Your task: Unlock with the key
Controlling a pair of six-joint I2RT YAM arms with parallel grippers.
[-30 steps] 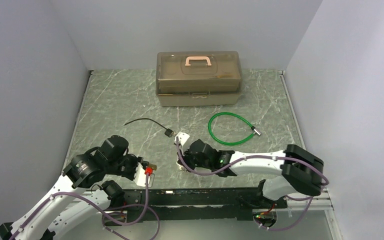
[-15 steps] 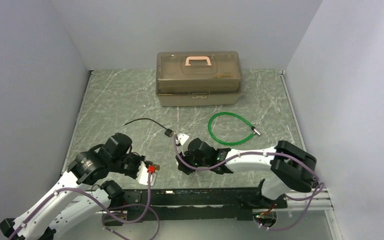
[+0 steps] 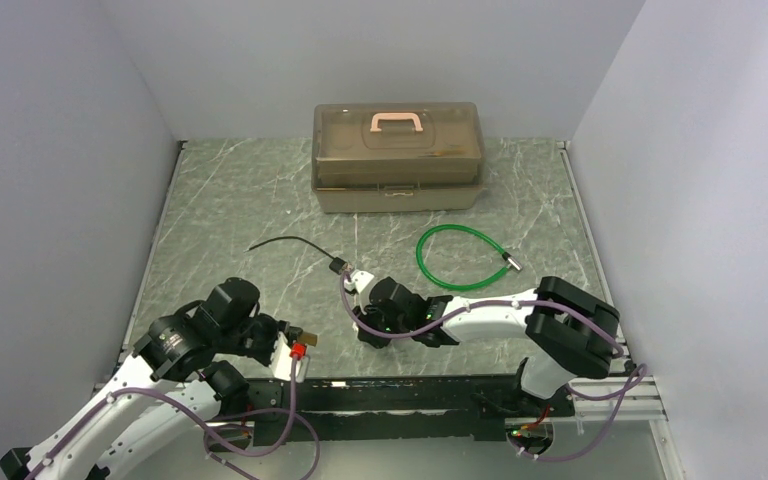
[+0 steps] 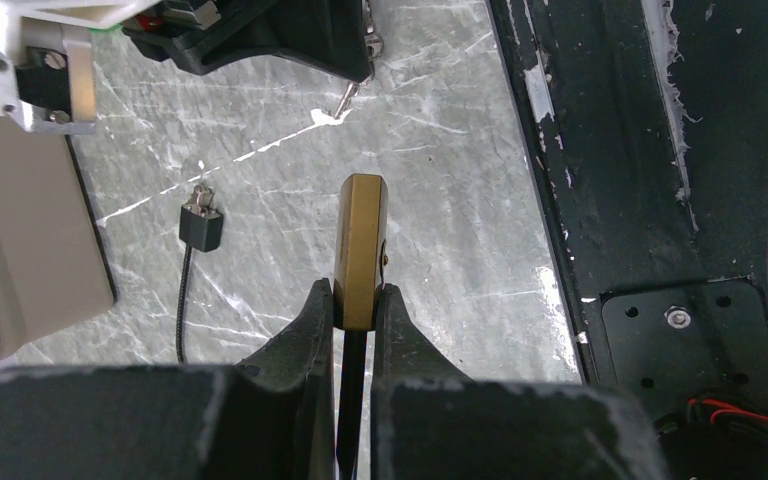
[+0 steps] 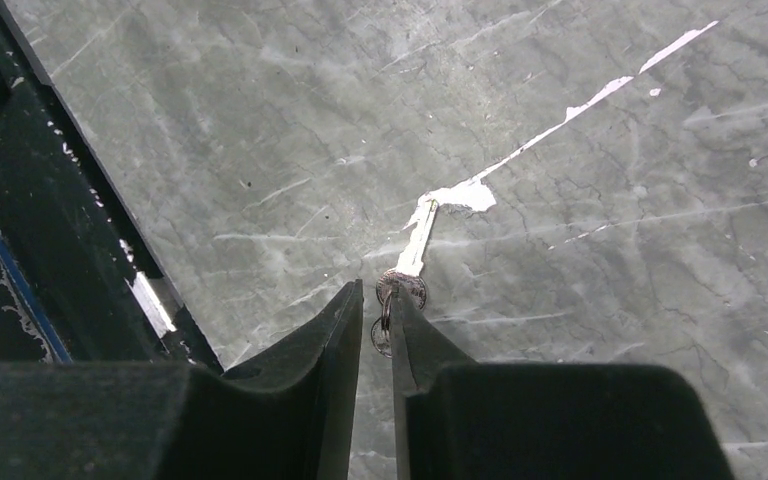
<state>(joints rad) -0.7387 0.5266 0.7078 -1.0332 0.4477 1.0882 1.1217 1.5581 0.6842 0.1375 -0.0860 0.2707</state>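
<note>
The left gripper (image 4: 355, 297) is clamped narrowly on a brass padlock (image 4: 360, 235), which juts out toward 12 o'clock. The right gripper (image 5: 377, 300), nearly closed, is closing on the key (image 5: 401, 289) at its fingertips, just above the bench (image 5: 580, 140).

Brass padlock (image 4: 360, 230) edge-on in left hand (image 4: 357, 297), silver key (image 5: 401, 287) on the bench with right hand (image 5: 375, 302) closing on it
</note>
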